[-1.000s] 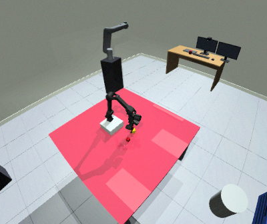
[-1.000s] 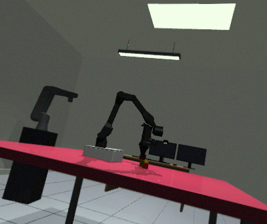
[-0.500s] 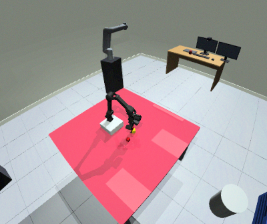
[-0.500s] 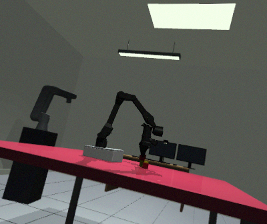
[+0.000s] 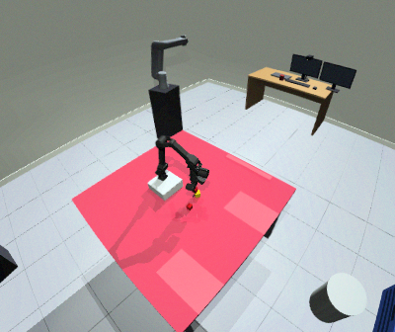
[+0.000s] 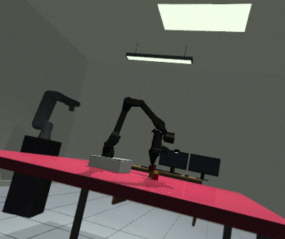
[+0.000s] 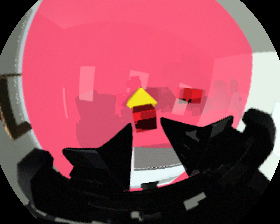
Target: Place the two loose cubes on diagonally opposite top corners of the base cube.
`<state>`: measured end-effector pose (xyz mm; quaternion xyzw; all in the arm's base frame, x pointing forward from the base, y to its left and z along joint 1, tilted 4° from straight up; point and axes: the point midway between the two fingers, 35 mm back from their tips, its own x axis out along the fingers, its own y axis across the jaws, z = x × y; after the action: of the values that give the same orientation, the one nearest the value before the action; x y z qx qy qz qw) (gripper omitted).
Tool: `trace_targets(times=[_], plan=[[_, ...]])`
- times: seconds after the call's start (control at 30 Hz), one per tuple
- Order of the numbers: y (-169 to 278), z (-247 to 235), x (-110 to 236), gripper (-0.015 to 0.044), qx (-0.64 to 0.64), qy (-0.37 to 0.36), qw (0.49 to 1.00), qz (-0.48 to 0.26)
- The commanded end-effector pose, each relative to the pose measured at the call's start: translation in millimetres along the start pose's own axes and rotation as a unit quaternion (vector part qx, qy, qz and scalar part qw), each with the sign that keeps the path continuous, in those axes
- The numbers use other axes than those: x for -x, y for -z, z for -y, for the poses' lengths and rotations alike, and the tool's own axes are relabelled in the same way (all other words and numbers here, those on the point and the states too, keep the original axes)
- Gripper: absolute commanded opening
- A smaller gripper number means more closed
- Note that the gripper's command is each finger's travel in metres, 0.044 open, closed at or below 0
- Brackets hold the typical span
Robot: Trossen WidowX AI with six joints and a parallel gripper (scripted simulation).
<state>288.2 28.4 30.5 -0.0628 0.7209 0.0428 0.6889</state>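
Red cube (image 7: 144, 117) sits on the yellow base cube (image 7: 140, 99), just ahead of our half-parted, empty pincer (image 7: 149, 137); any brush on withdrawing could, we judge, tip it onto the worktop (image 7: 91, 43).

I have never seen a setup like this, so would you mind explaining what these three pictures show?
This is one black robot arm fixed to a white plate on a red table. The first picture looks down from high up, the second looks from low beside the table, and the third comes from a camera on the arm's wrist, looking past its two-fingered gripper. On the table are a yellow cube and a loose red cube. A second red cube sits between the fingertips, apparently perched on the yellow one. The fingers stand apart around it, not squeezing.
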Motion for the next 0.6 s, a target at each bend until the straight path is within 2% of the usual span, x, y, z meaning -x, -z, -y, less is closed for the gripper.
trace_targets(times=[0.0, 0.4, 0.47, 0.57], plan=[[-2, 0, 8, 0.0205, -0.001, 0.000, 1.000, 0.007], [-2, 0, 15, 0.0205, -0.001, 0.000, 1.000, 0.007], [-3, 5, 14, 0.0258, -0.003, 0.000, 1.000, 0.003], [-10, 29, 21, 0.0265, -0.019, 0.001, 1.000, 0.005]])
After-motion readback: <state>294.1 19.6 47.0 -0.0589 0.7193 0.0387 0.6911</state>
